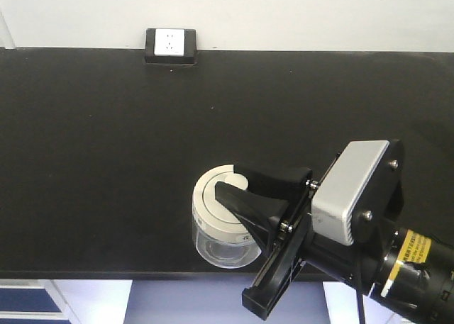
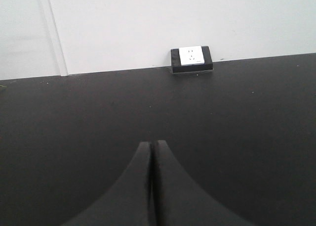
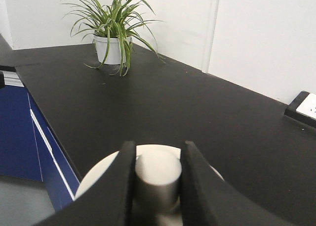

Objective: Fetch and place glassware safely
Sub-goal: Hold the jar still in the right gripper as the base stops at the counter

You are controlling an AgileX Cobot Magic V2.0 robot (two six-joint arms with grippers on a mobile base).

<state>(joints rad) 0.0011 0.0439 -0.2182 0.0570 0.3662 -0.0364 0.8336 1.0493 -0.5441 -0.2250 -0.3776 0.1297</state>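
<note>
Front view has the right claw (image 1: 230, 182) reaching in from the near edge of the black counter (image 1: 106, 161), its two fingers pinched on the knob (image 3: 157, 174) of the lid (image 1: 209, 196). The jar (image 1: 213, 249) hangs right under the claw, in the air over the counter's front edge, upright, long axis vertical, lid up. A socket (image 1: 170, 45) lies well beyond the claw at the wall. A potted plant (image 3: 112, 30) stands far ahead, well apart. The left claw (image 2: 151, 147) is pressed closed on nothing, the socket far ahead of it.
</note>
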